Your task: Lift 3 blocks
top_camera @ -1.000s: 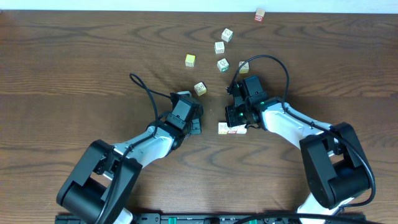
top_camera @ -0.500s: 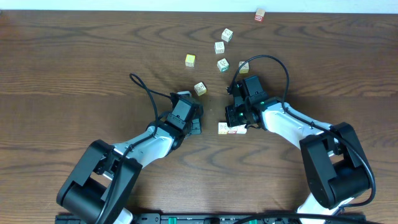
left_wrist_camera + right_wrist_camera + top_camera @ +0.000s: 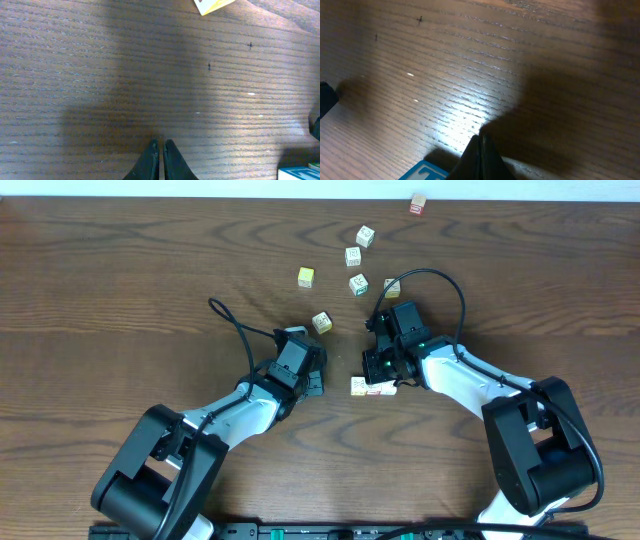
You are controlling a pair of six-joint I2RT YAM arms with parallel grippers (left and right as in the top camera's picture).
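Observation:
Three tiny whitish blocks with coloured marks lie at the back of the table: one (image 3: 365, 236), a second (image 3: 352, 256) and a third (image 3: 358, 283). My left gripper (image 3: 314, 370) (image 3: 160, 142) rests low over bare wood, shut on nothing. Ahead of it lies a yellowish-white printed cube (image 3: 321, 322) (image 3: 212, 5). My right gripper (image 3: 378, 372) (image 3: 479, 136) is also shut and empty. Its tips sit just beside a white cube with a blue-edged face (image 3: 360, 386) (image 3: 427, 172), which also shows in the left wrist view (image 3: 300, 173).
A plain yellow cube (image 3: 305, 277) sits left of the cluster, and a reddish-brown cube (image 3: 418, 204) lies at the far back edge. Another printed cube (image 3: 392, 287) lies partly under the right arm's cable. A red-marked piece (image 3: 382, 390) lies by the right gripper.

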